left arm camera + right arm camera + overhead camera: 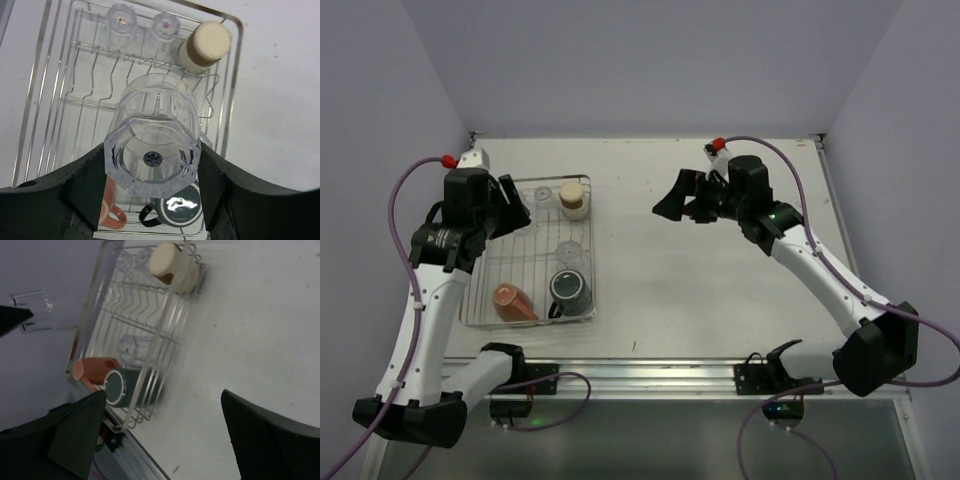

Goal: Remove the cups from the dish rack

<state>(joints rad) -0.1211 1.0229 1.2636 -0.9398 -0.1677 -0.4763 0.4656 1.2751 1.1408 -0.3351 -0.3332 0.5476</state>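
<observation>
The silver wire dish rack stands at the left. My left gripper hangs above it, shut on a clear faceted glass held between both fingers, base toward the camera. In the rack are two clear glasses at the far end, a beige-brown cup, another clear glass, a dark handled mug and an orange-red cup lying on its side. My right gripper is open and empty above the bare table, right of the rack. The rack also shows in the right wrist view.
The white table stretches right of the rack. A metal rail runs along the near edge. Purple-grey walls close in the back and both sides.
</observation>
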